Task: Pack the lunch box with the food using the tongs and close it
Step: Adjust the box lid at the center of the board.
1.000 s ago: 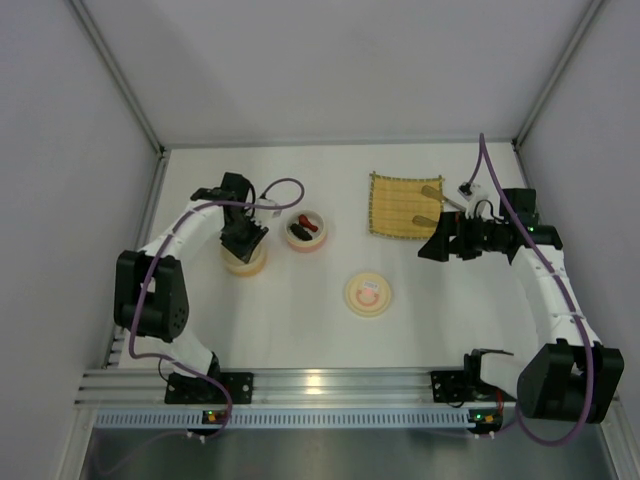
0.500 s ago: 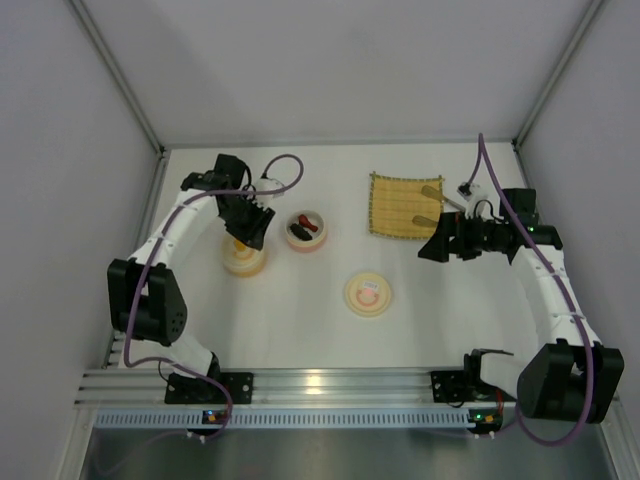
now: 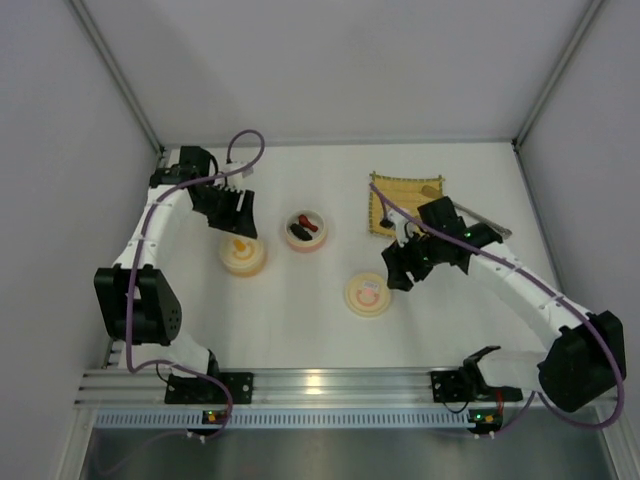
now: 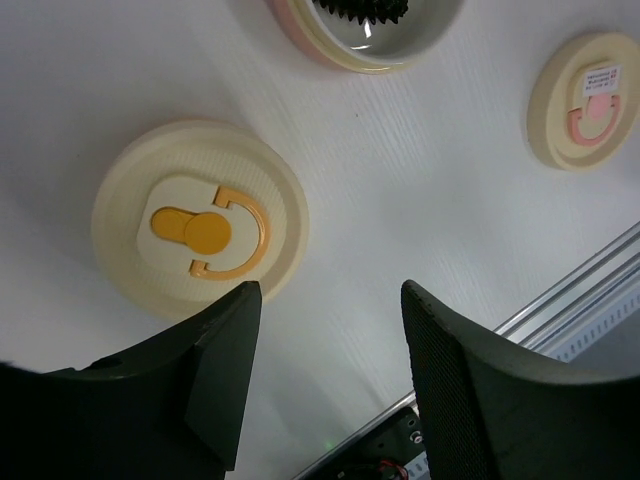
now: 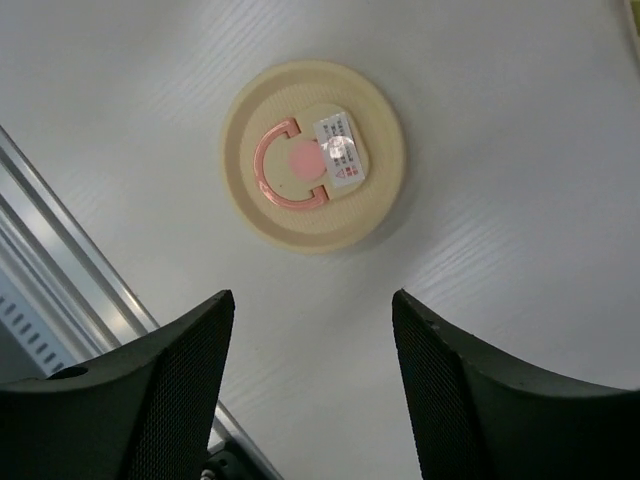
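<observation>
Left gripper (image 4: 328,292): fingers spread, bare white table (image 4: 420,200) showing between them, nothing held. In the top view it (image 3: 235,214) hangs just behind a cream round container with an orange-latched lid (image 3: 243,256). From the left wrist, that lid (image 4: 200,232) lies ahead of the left finger, apart from it.

Right gripper (image 5: 312,300): fingers spread, nothing between them. The loose cream lid with a pink latch (image 5: 313,168) lies flat on the table ahead of the fingertips, not touched (a small white label sits beside the latch). In the top view this gripper (image 3: 398,270) is just right of that lid (image 3: 368,294).

Open bowl (image 3: 322,240): stands uncovered between the orange-lidded container and the woven yellow mat (image 3: 392,205). Inside it are a red-brown piece (image 3: 311,226) and a black piece (image 3: 297,235), close together. I cannot make out a bun-like piece in any view.

Tongs (image 3: 490,224): a thin grey bar on the table right of the mat, its near end hidden behind the right arm. Neither gripper touches it.
</observation>
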You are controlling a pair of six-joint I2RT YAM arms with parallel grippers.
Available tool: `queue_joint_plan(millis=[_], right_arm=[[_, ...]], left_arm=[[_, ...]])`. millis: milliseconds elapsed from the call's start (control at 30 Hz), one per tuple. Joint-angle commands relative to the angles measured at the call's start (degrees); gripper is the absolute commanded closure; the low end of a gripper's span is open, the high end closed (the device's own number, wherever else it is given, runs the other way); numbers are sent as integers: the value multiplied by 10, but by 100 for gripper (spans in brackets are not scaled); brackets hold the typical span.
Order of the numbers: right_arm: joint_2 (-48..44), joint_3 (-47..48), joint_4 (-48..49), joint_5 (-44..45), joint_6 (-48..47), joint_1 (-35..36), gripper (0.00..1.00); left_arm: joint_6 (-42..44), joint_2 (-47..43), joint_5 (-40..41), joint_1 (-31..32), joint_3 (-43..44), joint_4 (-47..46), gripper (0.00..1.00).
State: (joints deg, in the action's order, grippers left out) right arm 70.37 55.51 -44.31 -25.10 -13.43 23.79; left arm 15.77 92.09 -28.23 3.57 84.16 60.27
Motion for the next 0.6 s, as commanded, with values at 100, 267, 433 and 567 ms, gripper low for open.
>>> queue_joint_plan(millis=[100,267,433,567], right_arm=[[20,-42,108,102,-80,122,35],[45,-65,164,146,-114,207,34],[2,-129,234,136,-150,226,37],[-52,-167,237,129,-216,232,56]], left_arm=[[-18,7,-76,-22,-4,11,34],[-19,1,-102,-23,-8,5,33],[-19,32,-112,35,36,25,37],[-32,83,-82,136,43,15,45]])
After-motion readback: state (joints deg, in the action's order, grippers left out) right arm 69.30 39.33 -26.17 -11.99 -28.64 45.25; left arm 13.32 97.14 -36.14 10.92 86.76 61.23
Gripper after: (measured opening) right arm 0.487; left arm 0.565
